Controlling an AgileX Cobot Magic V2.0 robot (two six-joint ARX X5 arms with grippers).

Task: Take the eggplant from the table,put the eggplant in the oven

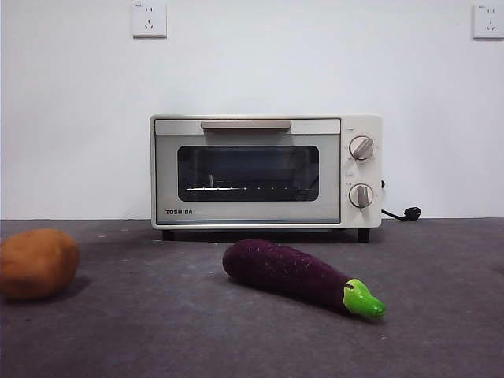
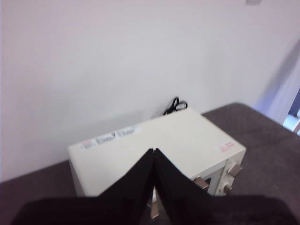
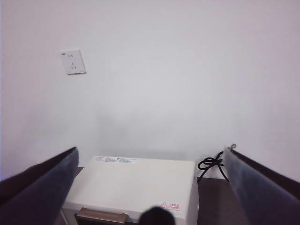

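Note:
The dark purple eggplant (image 1: 290, 273) lies on the grey table (image 1: 197, 339) in front of the oven, its green stem cap pointing right and toward the camera. The cream TOSHIBA oven (image 1: 266, 172) stands behind it with its door closed. Neither arm shows in the front view. My left gripper (image 2: 154, 152) is shut, jaws pressed together, high above the oven's top (image 2: 154, 150). My right gripper (image 3: 150, 157) is open wide, also high above the oven (image 3: 136, 180), with nothing between its jaws.
A round orange-brown potato (image 1: 36, 263) sits on the table at the far left. The oven's black power cord (image 1: 403, 213) trails behind it to the right. Wall sockets (image 1: 149, 20) hang on the white wall.

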